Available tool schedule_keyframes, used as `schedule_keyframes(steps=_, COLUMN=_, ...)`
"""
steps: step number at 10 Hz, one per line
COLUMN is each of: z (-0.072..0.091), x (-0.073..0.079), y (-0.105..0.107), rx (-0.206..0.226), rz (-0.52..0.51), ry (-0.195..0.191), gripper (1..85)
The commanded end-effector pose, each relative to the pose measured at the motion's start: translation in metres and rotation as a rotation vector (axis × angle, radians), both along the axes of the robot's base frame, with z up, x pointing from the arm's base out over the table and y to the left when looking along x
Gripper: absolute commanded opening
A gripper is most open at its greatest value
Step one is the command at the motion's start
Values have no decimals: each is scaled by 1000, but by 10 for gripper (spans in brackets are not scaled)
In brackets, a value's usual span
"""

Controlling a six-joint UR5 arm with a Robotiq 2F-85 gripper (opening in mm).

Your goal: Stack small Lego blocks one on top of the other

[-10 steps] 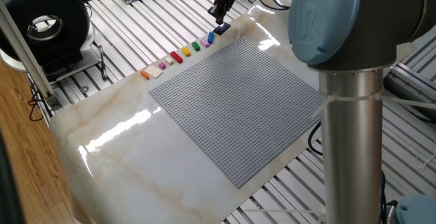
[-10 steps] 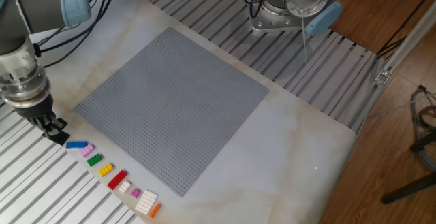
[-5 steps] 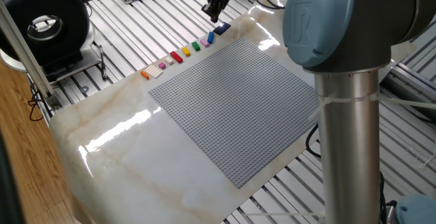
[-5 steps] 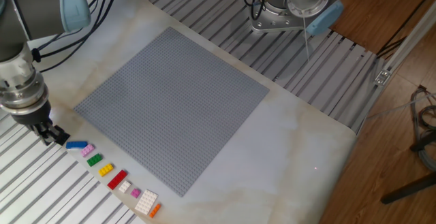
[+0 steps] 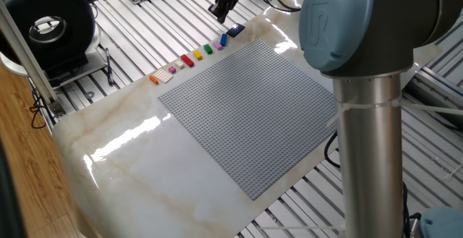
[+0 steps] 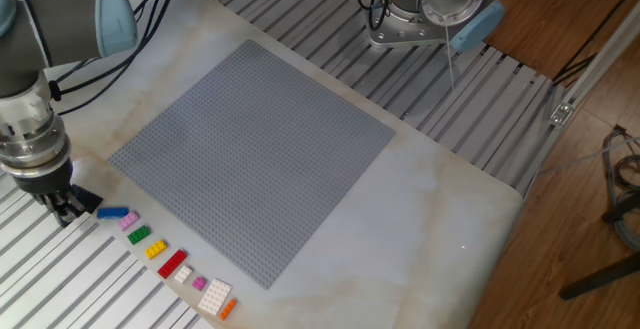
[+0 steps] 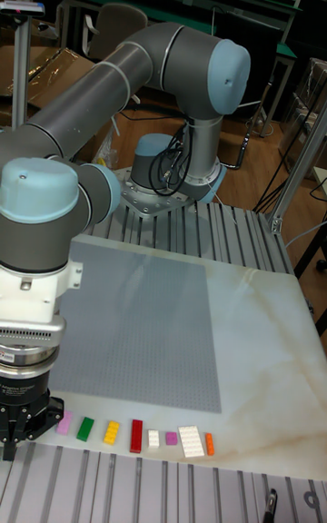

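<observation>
The small Lego blocks lie in a row along the table's edge beside the grey baseplate [image 6: 250,149]: dark navy [image 5: 235,30], blue [image 6: 112,213], pink [image 6: 127,223], green [image 6: 138,235], yellow [image 6: 155,250], red [image 6: 172,263] and orange [image 6: 228,309] at the far end. None sits on another. My gripper [image 6: 60,207] hangs low just off the side of the row at the navy end, over the metal slats, beside the navy block [image 6: 88,201] and not over it. Its fingers are dark and small, and nothing shows between them. In the tall fixed view the gripper [image 7: 18,437] hides the navy and blue blocks.
Two white bricks [image 6: 214,296] and a second pink one [image 6: 199,283] lie in the same row near the orange block. The marble tabletop [image 5: 130,158] has slatted metal [image 5: 145,28] along two opposite sides. A black round device [image 5: 47,28] stands off the table. The arm's base [image 6: 420,9] is opposite the row.
The gripper has slid sideways away from above the navy block, off the side of the row toward the slats. The blocks have not moved.
</observation>
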State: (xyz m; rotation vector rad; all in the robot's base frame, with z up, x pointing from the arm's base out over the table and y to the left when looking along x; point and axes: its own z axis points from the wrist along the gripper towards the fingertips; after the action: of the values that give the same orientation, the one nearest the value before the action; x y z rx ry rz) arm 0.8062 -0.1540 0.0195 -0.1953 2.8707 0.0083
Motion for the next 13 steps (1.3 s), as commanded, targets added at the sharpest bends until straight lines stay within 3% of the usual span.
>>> schedule_keyframes(steps=1, z=-2, x=5, y=2, rx=19, rz=-2, ry=-30, gripper=10)
schedule_keyframes(steps=13, z=-10, x=-3, y=6, rx=56, rz=2, ry=-44, gripper=10)
